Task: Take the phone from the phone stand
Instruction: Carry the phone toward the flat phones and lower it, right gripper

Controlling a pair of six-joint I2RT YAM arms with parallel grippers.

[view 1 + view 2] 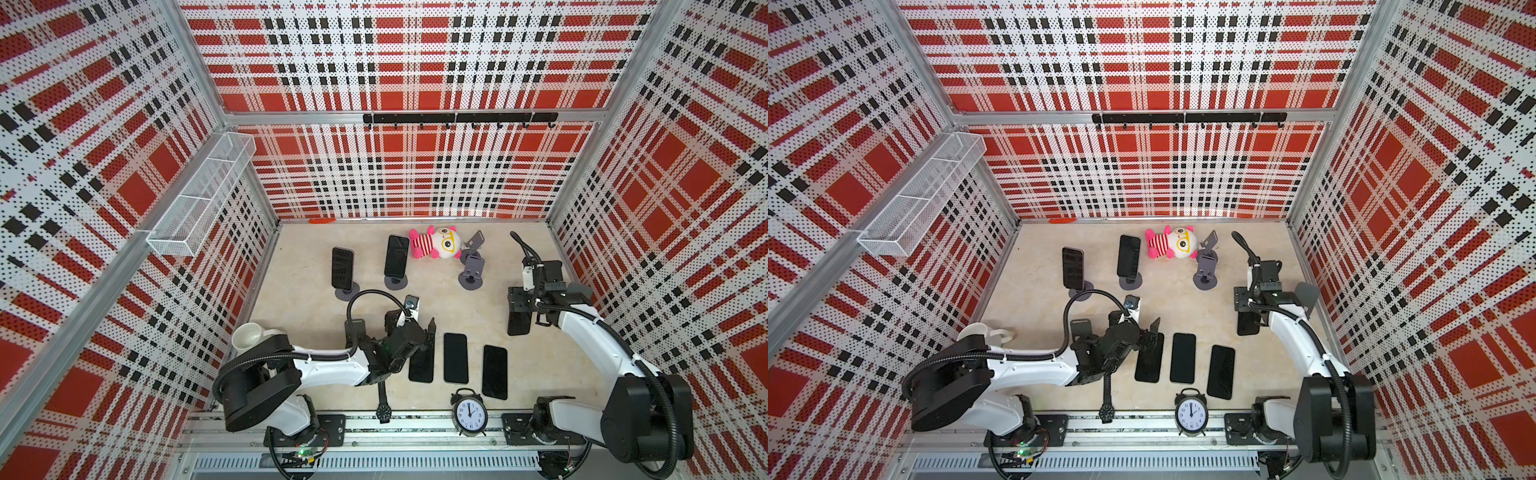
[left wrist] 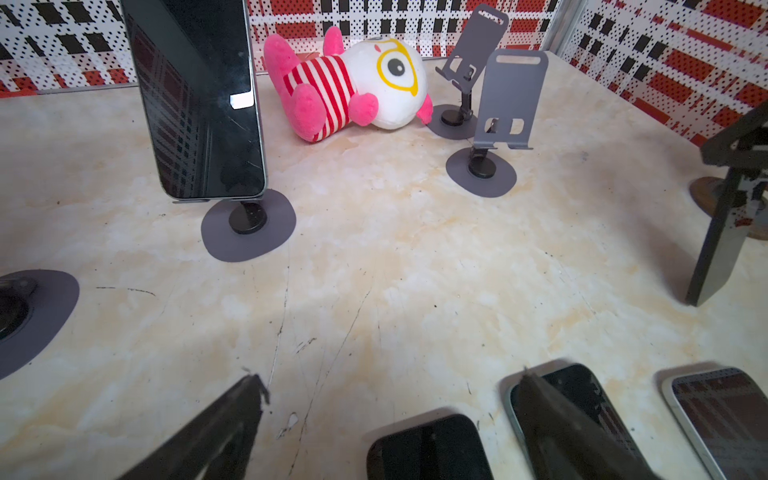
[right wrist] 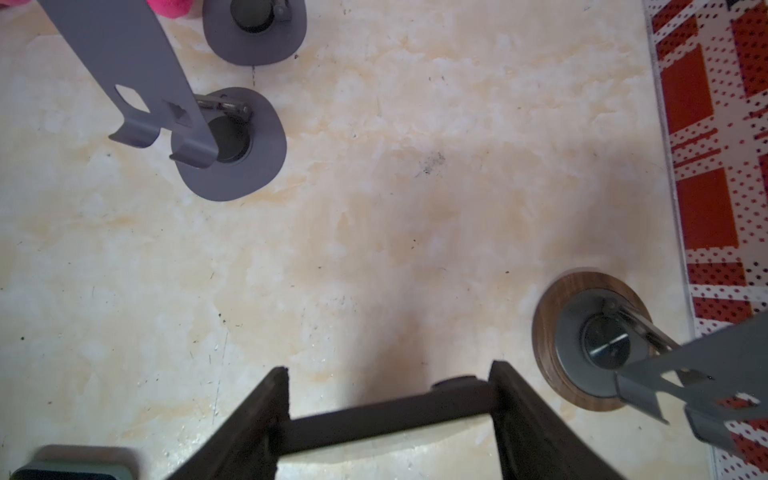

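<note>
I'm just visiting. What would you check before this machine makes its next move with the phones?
1. Right gripper clamps the held phone: ok.
2. Held phone clear of the wooden-base stand: ok.
3. Left gripper open and empty: ok.
4. Bare table right of the flat phones: ok.
5. Every stand emptied: not ok, two propped phones remain.
6. Held phone's lower end off the table: cannot tell.

Red-plaid perforated walls (image 1: pixel 415 62) enclose a beige marbled floor (image 1: pixel 457 316); a black hook rail (image 1: pixel 457 117) hangs behind.
</note>
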